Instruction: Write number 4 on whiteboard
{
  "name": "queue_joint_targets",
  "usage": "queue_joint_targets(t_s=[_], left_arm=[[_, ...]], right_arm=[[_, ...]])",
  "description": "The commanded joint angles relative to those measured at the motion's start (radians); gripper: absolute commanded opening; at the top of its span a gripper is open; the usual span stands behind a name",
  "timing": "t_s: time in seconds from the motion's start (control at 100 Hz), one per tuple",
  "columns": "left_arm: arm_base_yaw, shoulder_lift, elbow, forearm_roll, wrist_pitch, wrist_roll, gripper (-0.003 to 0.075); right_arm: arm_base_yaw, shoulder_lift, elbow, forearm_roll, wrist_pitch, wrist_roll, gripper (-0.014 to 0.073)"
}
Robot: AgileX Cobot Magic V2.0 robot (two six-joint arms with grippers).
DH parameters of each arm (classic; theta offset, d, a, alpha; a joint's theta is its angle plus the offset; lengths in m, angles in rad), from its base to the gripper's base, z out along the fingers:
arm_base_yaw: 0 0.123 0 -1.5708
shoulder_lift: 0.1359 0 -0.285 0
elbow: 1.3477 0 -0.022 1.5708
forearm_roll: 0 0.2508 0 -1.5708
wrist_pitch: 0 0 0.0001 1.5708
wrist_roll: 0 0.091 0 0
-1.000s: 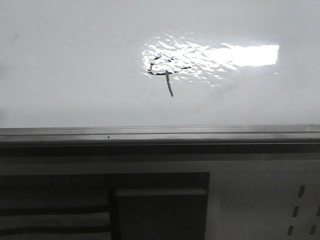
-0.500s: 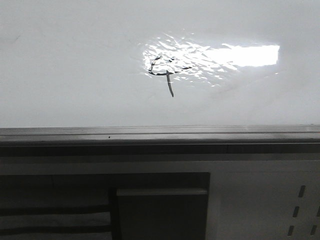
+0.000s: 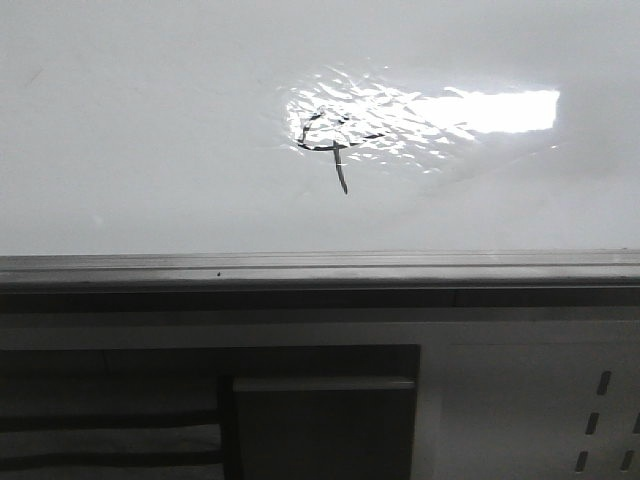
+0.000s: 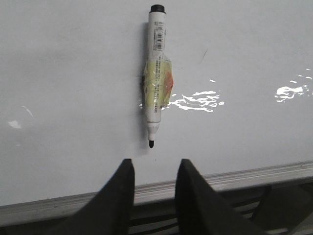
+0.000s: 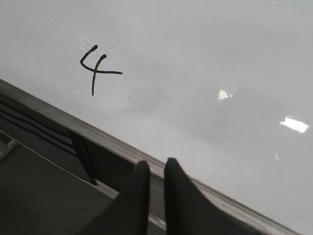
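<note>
Lying flat across the upper part of the front view, the whiteboard (image 3: 150, 130) carries the number 4 (image 3: 328, 145), drawn in thin black marker. In that view the figure sits at about 12 o'clock from frame centre, overlapping the 9 o'clock end of the bright rippled glare patch (image 3: 440, 115). The grey edge rail (image 3: 320, 268) borders the board at 6 o'clock, well apart from the figure's slanted tail. A white perforated panel (image 3: 540, 410) shows beneath the rail.

In the right wrist view, the number 4 is seen clearly on the board surface, near the rail and well apart from the right tool (image 5: 152, 169). That tool's jaws stand nearly together with only a narrow gap, gripping nothing.

In the left wrist view, a marker (image 4: 155, 73) lies on the whiteboard, uncapped tip pointing toward the left tool (image 4: 154, 169). A yellow and orange wrap surrounds its barrel. The left tool's jaws stand parted, empty, just clear of the marker tip and over the rail.
</note>
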Motion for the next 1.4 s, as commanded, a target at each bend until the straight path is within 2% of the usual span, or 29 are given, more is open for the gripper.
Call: queue_joint_targets(t_s=[0.0,0.05,0.64,0.76,1.0,1.22,1.39], left_arm=[[-0.008,0.001,-0.014,0.001,-0.113,0.001,0.0032],[-0.008,0.001,-0.015,0.009,-0.124,0.001,-0.0022],[-0.008,-0.010,-0.006,0.008,-0.125,0.001,-0.0020],[0.015,-0.084,0.079,0.008,-0.212,0.001,-0.0020],[0.097,-0.351,0.379,-0.028,-0.425,0.001,-0.0020],[0.113,-0.522,0.495,-0.035,-0.444,0.001,-0.0020],[0.117,-0.522,0.505,-0.035,-0.462,0.001,-0.0020]], right_arm=[[-0.005,-0.004,-0.020,-0.010,-0.086,0.004,-0.0071],[-0.005,-0.004,-0.020,-0.010,-0.086,0.004,-0.0071],[-0.005,0.000,-0.020,-0.010,-0.069,0.004,-0.0072],[-0.005,0.000,-0.020,-0.010,-0.069,0.004,-0.0072],[-0.005,0.000,-0.020,-0.010,-0.069,0.004,-0.0072],[-0.005,0.000,-0.020,-0.010,-0.069,0.004,-0.0072],[-0.005,0.001,-0.020,-0.010,-0.065,0.004,-0.0072]])
